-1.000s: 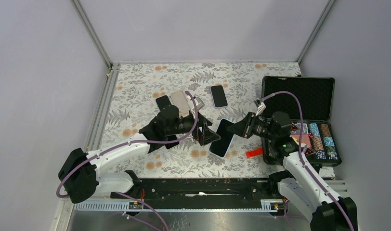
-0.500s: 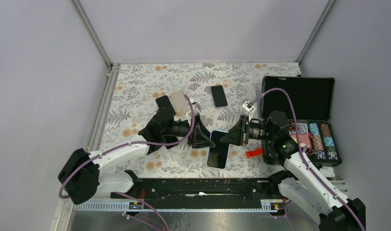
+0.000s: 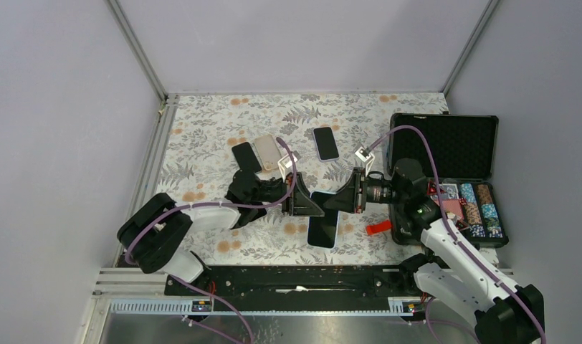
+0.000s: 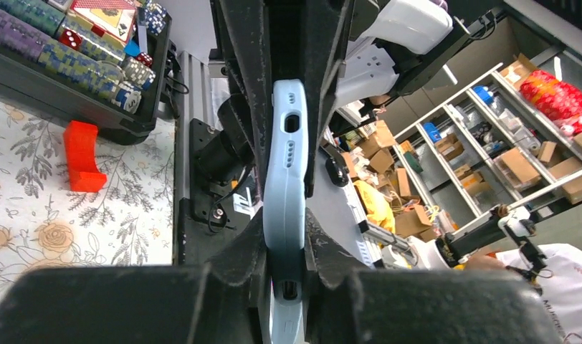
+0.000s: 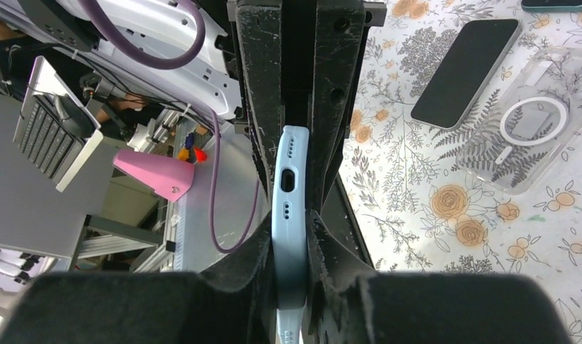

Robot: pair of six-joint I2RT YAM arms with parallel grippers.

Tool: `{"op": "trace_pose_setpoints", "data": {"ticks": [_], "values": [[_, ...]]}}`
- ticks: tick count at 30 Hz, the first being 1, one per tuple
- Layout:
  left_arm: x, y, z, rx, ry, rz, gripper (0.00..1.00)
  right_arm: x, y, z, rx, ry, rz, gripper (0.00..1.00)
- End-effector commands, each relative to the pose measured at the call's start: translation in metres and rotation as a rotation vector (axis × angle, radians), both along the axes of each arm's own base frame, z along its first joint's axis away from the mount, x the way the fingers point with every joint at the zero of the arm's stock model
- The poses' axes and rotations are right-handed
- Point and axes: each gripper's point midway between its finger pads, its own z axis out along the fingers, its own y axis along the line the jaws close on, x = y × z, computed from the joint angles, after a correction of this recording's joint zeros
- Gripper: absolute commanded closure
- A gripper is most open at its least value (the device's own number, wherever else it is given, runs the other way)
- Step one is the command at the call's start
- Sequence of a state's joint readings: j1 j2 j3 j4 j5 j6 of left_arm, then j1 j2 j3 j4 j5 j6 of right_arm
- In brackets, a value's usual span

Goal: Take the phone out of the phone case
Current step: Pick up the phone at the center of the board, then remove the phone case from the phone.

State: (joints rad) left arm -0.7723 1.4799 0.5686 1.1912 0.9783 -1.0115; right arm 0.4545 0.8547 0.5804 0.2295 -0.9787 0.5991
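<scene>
The phone, black screen up, sits in a pale blue phone case and hangs well above the table's middle, held from both sides. My left gripper is shut on the case's left edge. In the left wrist view the blue case runs edge-on between the pads of that gripper. My right gripper is shut on the opposite edge. In the right wrist view the case, with its port hole showing, is pinched by that gripper.
A black phone, a beige phone and another dark phone lie behind the grippers. A clear case lies on the cloth. An open black box of poker chips stands at the right, a red block beside it.
My left gripper has come in from open and closed on the case's left edge. The right gripper has carried the phone left and nearer, turning it more lengthwise.
</scene>
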Motion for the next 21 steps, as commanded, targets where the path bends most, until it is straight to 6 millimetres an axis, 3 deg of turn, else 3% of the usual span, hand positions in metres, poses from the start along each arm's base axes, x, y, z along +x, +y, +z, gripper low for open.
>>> {"op": "trace_pose_setpoints", "data": {"ticks": [1, 3, 4, 7, 12, 16, 21], "values": [[-0.005, 0.006, 0.043, -0.166, -0.115, -0.001, 1.00, 0.001, 0.002, 0.036, 0.044, -0.103, -0.005, 0.63], [-0.001, 0.009, 0.049, -0.184, -0.125, 0.029, 1.00, 0.009, 0.000, 0.034, 0.037, -0.107, -0.073, 0.32], [0.001, 0.012, 0.054, -0.195, -0.129, 0.047, 1.00, 0.015, -0.002, 0.032, 0.036, -0.103, -0.115, 0.23], [0.013, 0.019, 0.070, -0.238, -0.129, 0.127, 1.00, 0.023, -0.002, 0.038, 0.102, -0.086, -0.182, 0.10], [0.046, 0.036, 0.101, -0.307, -0.086, 0.308, 1.00, 0.025, -0.001, 0.048, 0.224, -0.019, -0.211, 0.11], [0.066, 0.049, 0.124, -0.345, -0.041, 0.452, 1.00, 0.024, -0.003, 0.047, 0.256, -0.021, -0.228, 0.23], [0.084, 0.060, 0.134, -0.327, 0.019, 0.601, 1.00, 0.011, -0.006, 0.062, 0.346, -0.055, -0.201, 0.36]]}}
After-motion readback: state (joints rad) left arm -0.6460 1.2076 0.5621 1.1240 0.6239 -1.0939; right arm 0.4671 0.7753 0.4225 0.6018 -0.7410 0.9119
